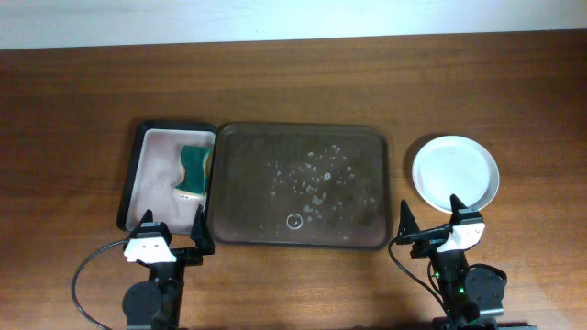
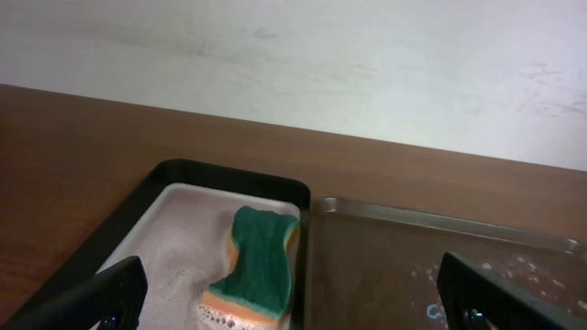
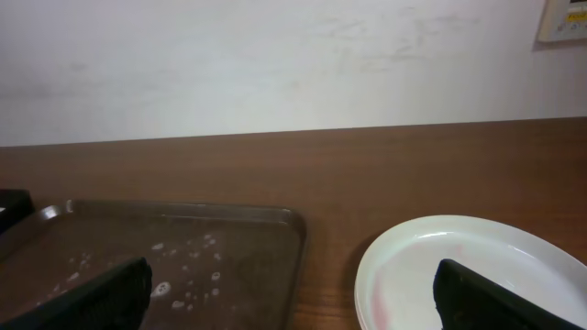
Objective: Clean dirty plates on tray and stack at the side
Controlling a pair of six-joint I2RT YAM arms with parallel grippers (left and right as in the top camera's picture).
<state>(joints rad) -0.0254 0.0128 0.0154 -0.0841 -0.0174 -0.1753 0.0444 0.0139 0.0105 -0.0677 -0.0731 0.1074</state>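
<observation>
The white plates point(image 1: 455, 171) sit stacked on the table right of the dark brown tray point(image 1: 367, 147); the top one shows faint pink traces in the right wrist view point(image 3: 459, 266). The tray holds no plates, only foam spots, and shows in both wrist views point(image 2: 394, 266) point(image 3: 238, 247). My left gripper point(image 1: 174, 236) is open and empty at the front, below the small black tray. My right gripper point(image 1: 429, 229) is open and empty just in front of the plates. Both show only their fingertips in the wrist views point(image 2: 293, 298) point(image 3: 293, 293).
A small black tray point(image 1: 135, 170) with a pale soapy inside stands left of the brown tray and holds a green and orange sponge point(image 1: 193, 170), also seen in the left wrist view point(image 2: 257, 266). A pale wall lies beyond the table's far edge.
</observation>
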